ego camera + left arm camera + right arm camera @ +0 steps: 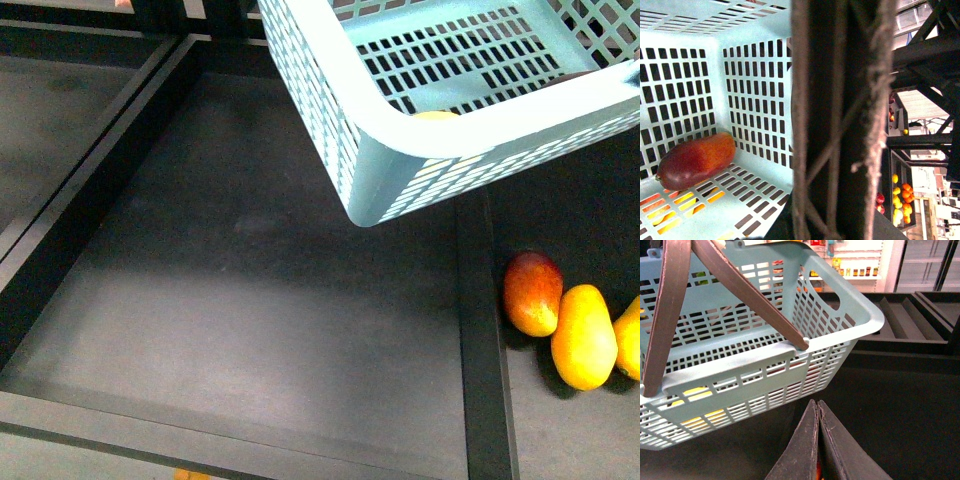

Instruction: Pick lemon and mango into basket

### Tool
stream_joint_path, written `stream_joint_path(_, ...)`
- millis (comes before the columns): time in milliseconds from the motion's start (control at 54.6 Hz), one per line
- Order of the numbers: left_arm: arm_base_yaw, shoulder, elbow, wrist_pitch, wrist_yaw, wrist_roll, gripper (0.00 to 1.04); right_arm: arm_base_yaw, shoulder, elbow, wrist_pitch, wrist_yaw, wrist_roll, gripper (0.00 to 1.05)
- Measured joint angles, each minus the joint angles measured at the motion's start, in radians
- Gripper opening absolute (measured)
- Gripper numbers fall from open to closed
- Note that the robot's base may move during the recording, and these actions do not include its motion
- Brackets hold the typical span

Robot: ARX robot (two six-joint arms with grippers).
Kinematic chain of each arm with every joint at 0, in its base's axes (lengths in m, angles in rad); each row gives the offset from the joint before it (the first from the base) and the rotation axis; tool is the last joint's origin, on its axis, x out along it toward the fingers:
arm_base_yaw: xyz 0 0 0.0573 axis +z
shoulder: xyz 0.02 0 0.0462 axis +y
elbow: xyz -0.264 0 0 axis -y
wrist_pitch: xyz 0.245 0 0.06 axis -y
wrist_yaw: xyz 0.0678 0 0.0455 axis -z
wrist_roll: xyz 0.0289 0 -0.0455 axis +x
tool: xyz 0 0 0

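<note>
Closed tight with nothing visible between its dark fingers, the right gripper [818, 412] sits just below and in front of the basket [850, 305] in the right wrist view. One pale turquoise basket hangs tilted above the dark shelf, its brown swing handle [747, 292] crossing over the rim. The left gripper cannot be made out: the left wrist view is mostly blocked by a dark upright wrapped in frayed cord [840, 120], so whether it is open or shut cannot be told.

Inside the basket lies one dark red mango [696, 160], resting on the slotted base against a side wall. One lemon [436, 115] shows only as a yellow sliver over the near rim in the front view (yellow also glows through the slots). Outside, on the shelf to the right, three fruits lie side by side: one red-and-orange mango [532, 292] and two yellow-orange mangoes [584, 336].

A broad dark tray [250, 290] with raised edges lies open below the basket, a black divider [482, 340] separating it from the loose fruit
</note>
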Motion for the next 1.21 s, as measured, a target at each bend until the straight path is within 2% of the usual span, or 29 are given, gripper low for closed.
stream_joint_path(311, 0.000, 0.000, 0.000, 0.000, -0.001, 0.000, 0.05, 0.001, -0.084, 0.000, -0.085, 0.000, 0.000, 0.02)
stream_joint_path(439, 0.000, 0.000, 0.000, 0.000, -0.001, 0.000, 0.05, 0.001, -0.226, 0.000, -0.252, 0.000, 0.000, 0.02)
stream_joint_path(714, 0.000, 0.000, 0.000, 0.000, -0.001, 0.000, 0.05, 0.001, -0.257, 0.000, -0.264, 0.000, 0.000, 0.02)
stream_joint_path(805, 0.001, 0.000, 0.000, 0.000, -0.002, 0.000, 0.05, 0.001, -0.258, 0.000, -0.264, 0.000, -0.002, 0.20)
stream_joint_path(915, 0.000, 0.000, 0.000, 0.000, -0.001, 0.000, 0.05, 0.001, -0.258, 0.000, -0.264, 0.000, -0.002, 0.46)
stream_joint_path(1098, 0.000, 0.000, 0.000, 0.000, -0.002, 0.000, 0.05, 0.001, -0.258, 0.000, -0.264, 0.000, -0.002, 0.74)
stream_joint_path(1171, -0.013, 0.000, 0.007, -0.053, -0.126, 0.067, 0.05, 0.001, -0.258, 0.000, -0.264, 0.000, -0.002, 0.89)
stream_joint_path(1208, -0.019, 0.000, 0.001, -0.048, -0.158, 0.095, 0.05, 0.001, -0.258, 0.000, -0.264, 0.000, -0.002, 0.94)
